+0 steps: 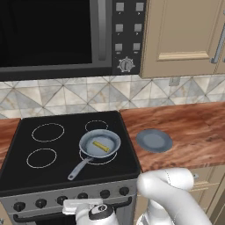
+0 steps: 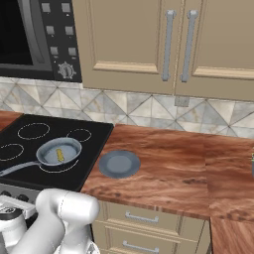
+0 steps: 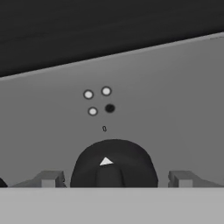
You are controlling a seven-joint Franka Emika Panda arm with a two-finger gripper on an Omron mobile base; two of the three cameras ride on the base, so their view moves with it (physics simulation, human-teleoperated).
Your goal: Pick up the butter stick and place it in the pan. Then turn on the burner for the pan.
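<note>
The pale-yellow butter stick (image 1: 101,146) (image 2: 60,156) lies inside the grey-blue pan (image 1: 90,147) (image 2: 48,155). The pan sits on the front-right burner (image 1: 103,161) of the black cooktop, its long handle pointing to the front left. My gripper (image 1: 82,205) (image 3: 116,179) is down at the stove's front panel. In the hand view its two fingertips (image 3: 50,179) stand open on either side of a black knob (image 3: 113,155) without touching it. Small dots above the knob mark a burner position.
A flat round grey-blue plate (image 1: 154,140) (image 2: 119,163) lies on the wooden counter (image 1: 193,127) right of the stove. A row of black knobs (image 1: 104,193) runs along the stove front. A microwave (image 1: 44,35) and cabinets (image 2: 168,44) hang above.
</note>
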